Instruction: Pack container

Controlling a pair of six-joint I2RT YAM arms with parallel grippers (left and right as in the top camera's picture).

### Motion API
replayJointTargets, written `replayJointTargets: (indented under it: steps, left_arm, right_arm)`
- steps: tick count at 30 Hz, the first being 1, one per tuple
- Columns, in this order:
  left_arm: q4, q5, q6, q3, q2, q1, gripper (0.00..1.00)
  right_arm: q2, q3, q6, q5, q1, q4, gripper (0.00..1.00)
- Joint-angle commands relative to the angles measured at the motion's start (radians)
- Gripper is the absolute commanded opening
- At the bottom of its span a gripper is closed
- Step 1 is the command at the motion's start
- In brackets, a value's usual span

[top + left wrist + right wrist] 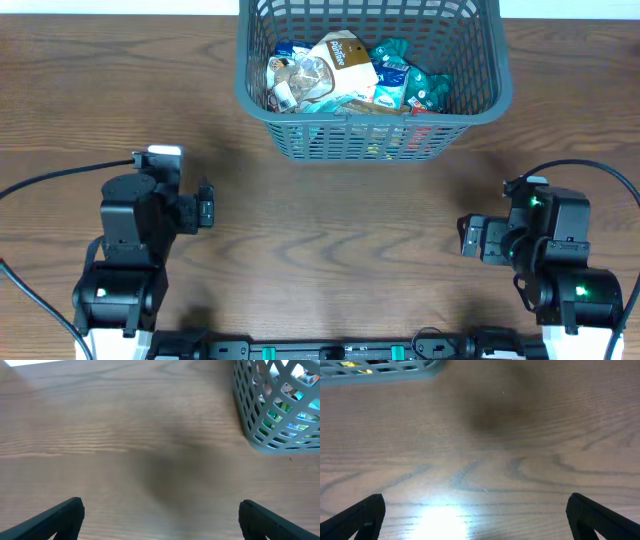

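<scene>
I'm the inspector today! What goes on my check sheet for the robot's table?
Surface: brown wood-grain table.
Job's things: grey container at the far side, holding snack packets.
Clutter: nothing seen.
Grippers: left gripper and right gripper both empty, jaws open, above the table.
Cables: left black cable and right black cable, each trailing outward from its arm.
Surroundings: pale strip beyond the table's far edge.

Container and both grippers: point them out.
container (240, 60): overhead view, left rim.
left gripper (160, 507): left wrist view, between open fingertips.
right gripper (475, 501): right wrist view, between open fingertips.
</scene>
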Motion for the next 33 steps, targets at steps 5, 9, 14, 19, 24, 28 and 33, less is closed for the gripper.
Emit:
replayJointTargets:
  steps: [5, 9, 14, 19, 24, 28, 33]
  left_arm:
    - [0.004, 0.006, 0.013, -0.005, 0.018, -0.005, 0.99]
    - [0.004, 0.006, 0.013, -0.005, 0.025, -0.005, 0.99]
    - [0.005, 0.006, 0.013, -0.005, 0.031, -0.005, 0.99]
    - [0.005, 0.006, 0.013, -0.005, 0.036, -0.005, 0.98]
    - [0.005, 0.006, 0.013, -0.005, 0.036, -0.005, 0.99]
    - [0.005, 0.006, 0.013, -0.005, 0.036, -0.005, 0.99]
    - [0.005, 0.006, 0.013, -0.005, 0.036, -0.005, 0.99]
  right_arm:
    - [-0.241, -0.085, -0.015, -0.037, 0.033, 0.102, 0.99]
    - [-0.403, -0.219, -0.013, -0.050, 0.055, 0.157, 0.99]
    - [-0.550, -0.407, -0.013, -0.111, 0.087, 0.336, 0.99]
    - [-0.590, -0.577, -0.018, -0.128, 0.138, 0.632, 0.99]
    - [-0.590, -0.674, -0.043, -0.052, 0.192, 0.781, 0.99]
    - [-0.604, -0.718, -0.057, -0.009, 0.203, 0.827, 0.99]
    - [-0.662, -0.731, -0.084, -0.009, 0.203, 0.825, 0.99]
